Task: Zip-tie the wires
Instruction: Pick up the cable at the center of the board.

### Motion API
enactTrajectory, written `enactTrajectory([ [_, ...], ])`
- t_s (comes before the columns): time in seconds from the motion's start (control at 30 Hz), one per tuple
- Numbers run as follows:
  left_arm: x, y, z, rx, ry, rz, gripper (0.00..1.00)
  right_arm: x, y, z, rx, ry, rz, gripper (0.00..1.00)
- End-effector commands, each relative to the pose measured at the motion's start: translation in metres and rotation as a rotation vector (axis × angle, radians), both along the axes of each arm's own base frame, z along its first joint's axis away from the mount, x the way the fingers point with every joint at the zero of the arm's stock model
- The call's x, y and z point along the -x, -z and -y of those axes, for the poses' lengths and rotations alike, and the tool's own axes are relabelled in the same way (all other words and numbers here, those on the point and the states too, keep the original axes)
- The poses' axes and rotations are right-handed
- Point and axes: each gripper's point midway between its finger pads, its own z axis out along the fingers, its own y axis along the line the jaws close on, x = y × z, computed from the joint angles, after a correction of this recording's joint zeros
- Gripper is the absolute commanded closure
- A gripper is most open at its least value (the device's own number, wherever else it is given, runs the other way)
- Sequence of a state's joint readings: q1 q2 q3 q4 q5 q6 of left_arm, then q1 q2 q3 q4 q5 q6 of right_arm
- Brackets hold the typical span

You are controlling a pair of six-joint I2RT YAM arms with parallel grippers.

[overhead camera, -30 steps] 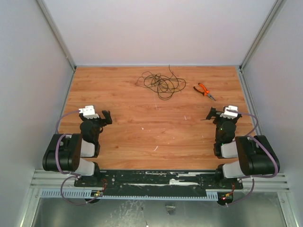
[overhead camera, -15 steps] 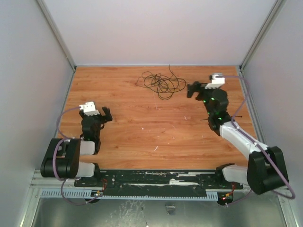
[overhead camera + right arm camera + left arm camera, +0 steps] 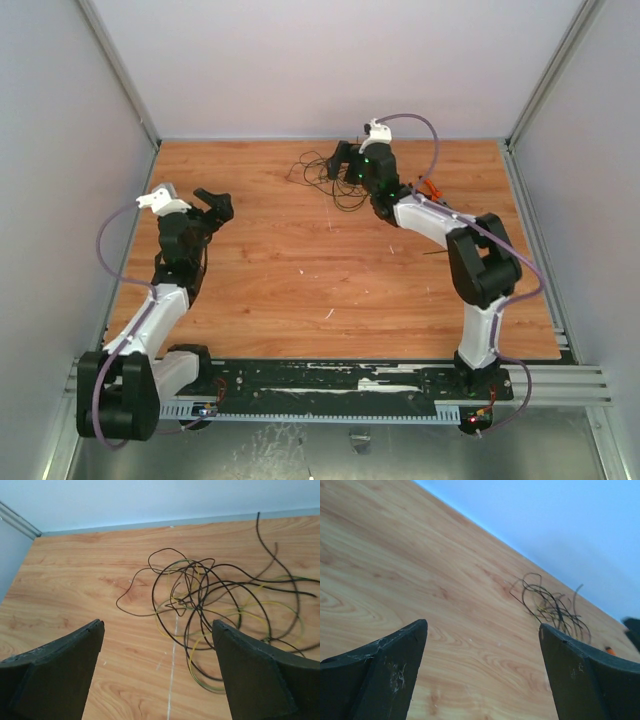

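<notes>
My right pincer (image 3: pixel 157 625) is spread wide, hovering over the wires (image 3: pixel 200 600), that loose tangle just left of the pliers (image 3: pixel 432 186), to gather strands, while my left pincer (image 3: pixel 215 200), wide too, hangs farther left, ready to help.

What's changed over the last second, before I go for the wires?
The right arm swung out from its folded pose to the far edge; the right gripper now hangs over the wires, jaws open, holding nothing. The left arm stretched forward a little, left gripper open and empty. The wires and the orange-handled pliers lie where they were.
</notes>
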State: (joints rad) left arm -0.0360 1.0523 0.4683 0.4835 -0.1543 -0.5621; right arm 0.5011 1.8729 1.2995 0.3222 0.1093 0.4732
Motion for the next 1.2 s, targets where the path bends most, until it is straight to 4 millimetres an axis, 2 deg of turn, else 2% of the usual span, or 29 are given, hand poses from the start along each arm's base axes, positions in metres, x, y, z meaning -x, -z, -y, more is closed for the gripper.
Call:
enactTrajectory([
  [0.0,0.018,-0.009,0.020,0.091,0.087,-0.044,0.02,-0.026,0.018,-0.019,-0.048,0.032,-0.074,0.12],
  [0.2,0.041,-0.048,0.027,0.085,0.137,0.058,0.02,-0.054,0.053,-0.042,-0.025,0.025,-0.137,0.21],
  [0.4,0.047,-0.068,0.027,0.072,0.139,0.090,0.02,-0.064,0.077,-0.047,-0.012,0.044,-0.173,0.31],
  [0.5,0.046,-0.074,0.029,0.076,0.150,0.099,0.02,-0.066,0.086,-0.047,0.003,0.043,-0.183,0.40],
  [0.57,0.045,-0.076,0.030,0.076,0.155,0.101,0.02,-0.068,0.088,-0.047,0.014,0.044,-0.179,0.47],
  [0.7,0.045,-0.077,0.031,0.070,0.167,0.101,0.02,-0.075,0.090,-0.047,0.033,0.049,-0.167,0.50],
  [0.93,0.044,-0.076,0.032,0.067,0.171,0.098,0.02,-0.081,0.096,-0.050,0.067,0.043,-0.176,0.65],
  [1.07,0.043,-0.077,0.033,0.070,0.175,0.101,0.02,-0.079,0.096,-0.048,0.067,0.046,-0.179,0.83],
  [1.17,0.043,-0.079,0.034,0.066,0.184,0.107,0.02,-0.080,0.079,-0.050,0.064,0.034,-0.152,1.00],
])
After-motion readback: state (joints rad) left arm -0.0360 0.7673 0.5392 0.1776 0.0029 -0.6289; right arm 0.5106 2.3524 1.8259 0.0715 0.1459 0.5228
